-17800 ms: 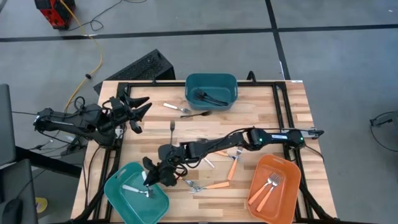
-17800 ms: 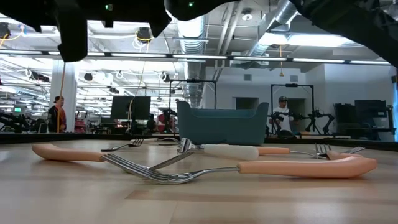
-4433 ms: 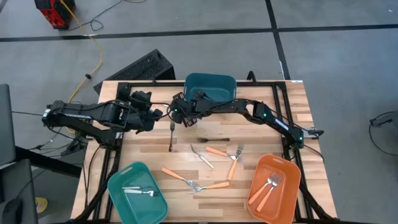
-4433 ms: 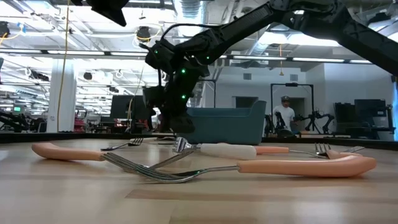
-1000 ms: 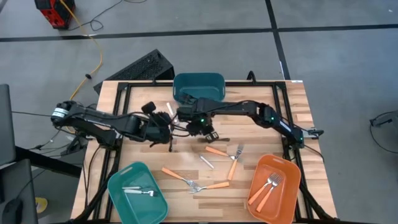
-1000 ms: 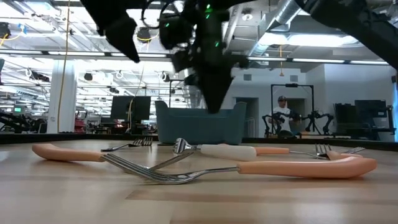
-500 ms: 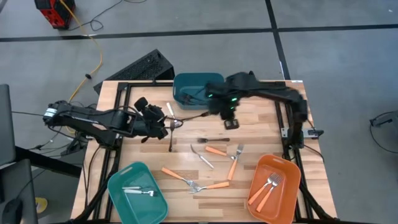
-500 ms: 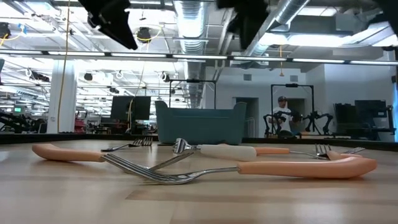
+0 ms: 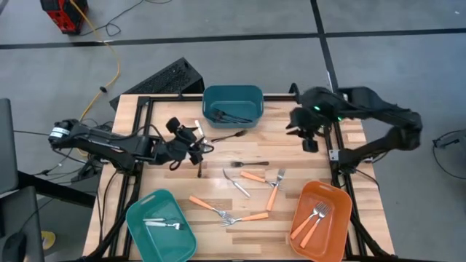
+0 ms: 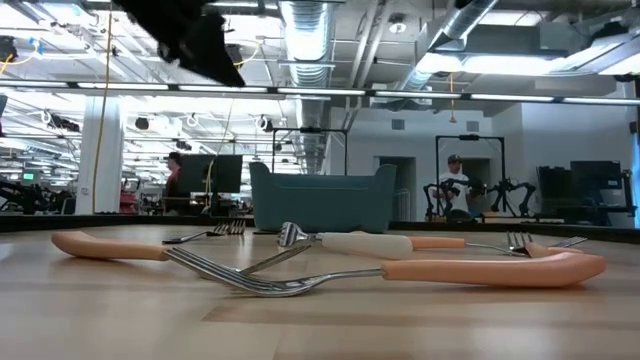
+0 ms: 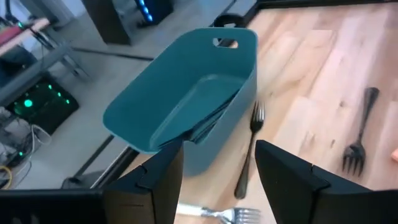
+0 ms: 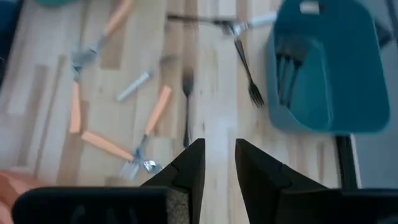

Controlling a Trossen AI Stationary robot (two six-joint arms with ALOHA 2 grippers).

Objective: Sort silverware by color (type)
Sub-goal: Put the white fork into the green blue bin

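High view: the left gripper (image 9: pixel 195 143) is hovering beside a dark fork (image 9: pixel 228 135); loose silverware (image 9: pixel 247 177) is lying between both grippers. Left wrist view: fingers (image 11: pixel 163 175) apart, bin (image 11: pixel 186 93) ahead. Right wrist view: fingers (image 12: pixel 189 168) parted, empty, above the counter (image 12: pixel 211 134).

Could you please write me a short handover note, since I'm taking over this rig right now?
Left gripper: open, empty, over the table's left-centre beside the dark bin.
Right gripper: open, empty, near the table's right edge.
Done: dark forks in the dark bin; silver utensils in the teal bin; two orange-handled forks in the orange bin.
Left: black forks near the dark bin, orange-handled forks and a white-handled piece mid-table.
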